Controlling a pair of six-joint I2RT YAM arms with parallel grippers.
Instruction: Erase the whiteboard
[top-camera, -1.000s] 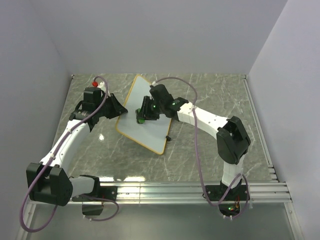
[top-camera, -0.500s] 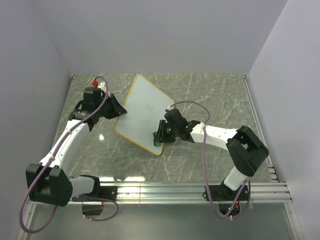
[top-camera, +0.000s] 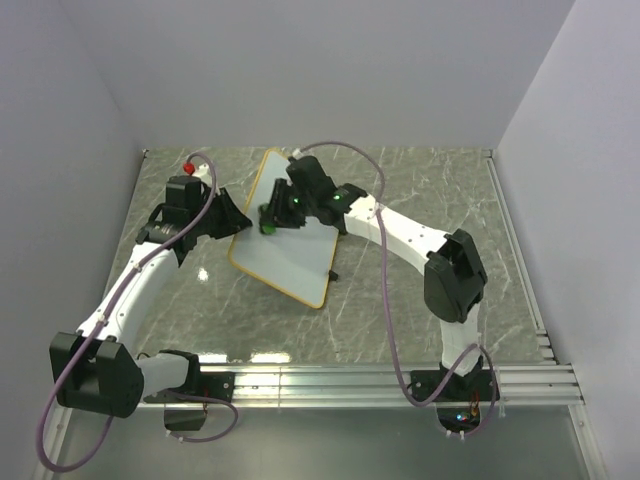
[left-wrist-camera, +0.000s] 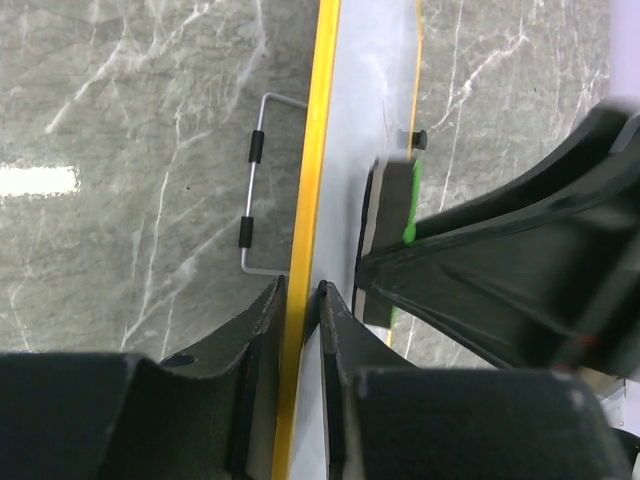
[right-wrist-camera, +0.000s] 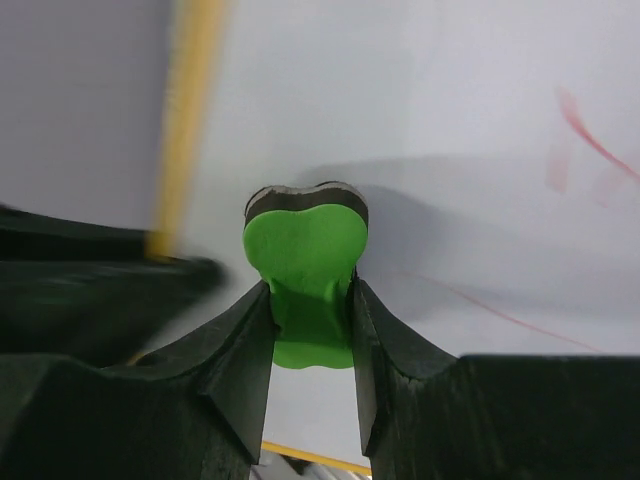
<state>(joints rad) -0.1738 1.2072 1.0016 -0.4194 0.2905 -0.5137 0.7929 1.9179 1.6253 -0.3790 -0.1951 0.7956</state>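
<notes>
The whiteboard with its thin yellow frame stands tilted on the marble table. My left gripper is shut on its left edge; in the left wrist view the yellow frame runs between my two closed fingers. My right gripper is shut on the small green eraser and presses it against the board's white face near the left edge. Faint red marker strokes show to the right of the eraser in the right wrist view.
The board's wire stand sticks out behind it over the grey marble table. A small black clip sits at the board's right edge. White walls enclose the table; an aluminium rail runs along the near edge.
My right gripper with the eraser has swept from the board's lower right corner up and left across the face to near its left edge. The left arm has held still.
</notes>
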